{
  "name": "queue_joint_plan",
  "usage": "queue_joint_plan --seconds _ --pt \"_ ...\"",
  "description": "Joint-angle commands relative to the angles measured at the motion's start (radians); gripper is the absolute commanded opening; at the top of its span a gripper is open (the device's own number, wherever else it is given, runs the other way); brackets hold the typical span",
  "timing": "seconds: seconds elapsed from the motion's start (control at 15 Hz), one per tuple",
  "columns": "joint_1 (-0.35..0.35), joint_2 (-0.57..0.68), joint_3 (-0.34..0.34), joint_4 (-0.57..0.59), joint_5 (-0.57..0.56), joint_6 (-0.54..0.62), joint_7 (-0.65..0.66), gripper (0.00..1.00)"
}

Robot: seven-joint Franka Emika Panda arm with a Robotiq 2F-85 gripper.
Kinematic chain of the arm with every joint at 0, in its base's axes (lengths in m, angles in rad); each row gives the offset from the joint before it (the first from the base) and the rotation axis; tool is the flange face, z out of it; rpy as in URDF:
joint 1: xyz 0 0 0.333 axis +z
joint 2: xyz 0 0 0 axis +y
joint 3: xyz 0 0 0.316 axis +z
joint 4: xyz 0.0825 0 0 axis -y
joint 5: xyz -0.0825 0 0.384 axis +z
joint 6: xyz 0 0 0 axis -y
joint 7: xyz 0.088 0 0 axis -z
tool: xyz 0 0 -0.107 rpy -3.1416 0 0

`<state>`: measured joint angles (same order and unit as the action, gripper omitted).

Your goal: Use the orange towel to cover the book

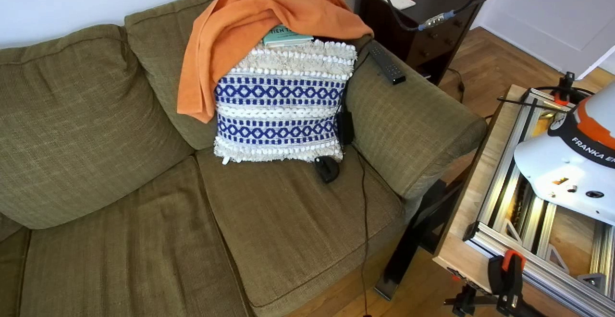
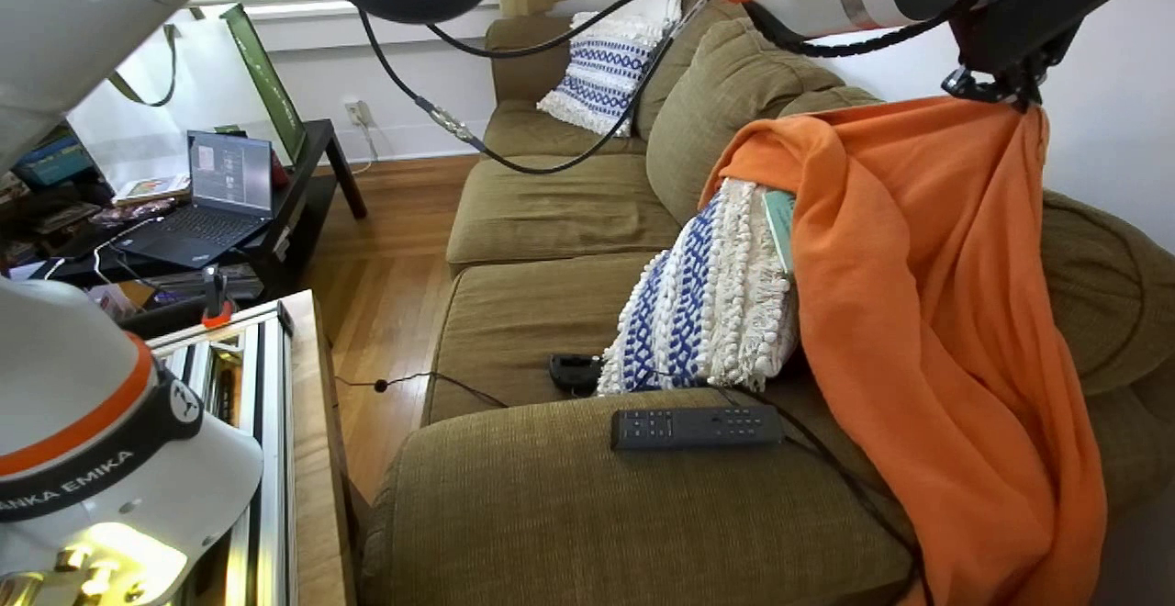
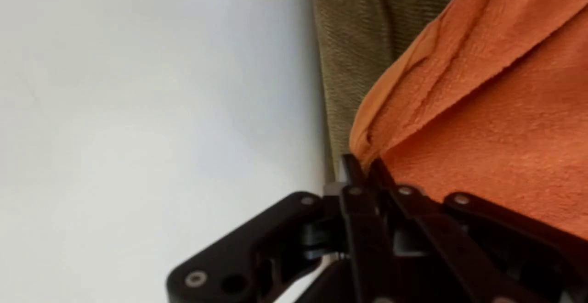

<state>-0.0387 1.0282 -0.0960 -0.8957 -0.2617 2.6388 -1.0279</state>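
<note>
We find the jaws closed on a gathered edge of the orange towel [image 2: 945, 312], the book [image 1: 287, 36] partly exposed under its fold at the top of the patterned pillow [image 1: 281, 103], and advise carrying that edge slowly forward, then down, without dragging the book.

From afar I see the orange towel [image 2: 927, 340] hang in folds from a pinched peak, one end overlapping the patterned pillow [image 1: 281, 101]. The green-covered book [image 1: 287, 36], pale page edge showing, I log at the pillow's top edge, partly hidden by the towel.
</note>
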Motion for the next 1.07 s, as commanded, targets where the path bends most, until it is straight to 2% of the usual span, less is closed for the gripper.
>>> queue_joint_plan --seconds 0.0,0.27,0.53,0.73,1.0 --pt "0.025 0.079 -0.077 0.141 -0.059 0.088 0.15 0.02" --pt "0.041 0.131 -0.159 0.226 -0.114 0.154 0.318 0.02" --pt "0.044 0.203 -0.233 0.313 -0.171 0.168 0.465 0.02" --pt "0.042 0.245 -0.231 0.35 -0.193 0.151 0.511 0.02" --pt "0.043 0.28 -0.208 0.373 -0.198 0.145 0.5 0.02"
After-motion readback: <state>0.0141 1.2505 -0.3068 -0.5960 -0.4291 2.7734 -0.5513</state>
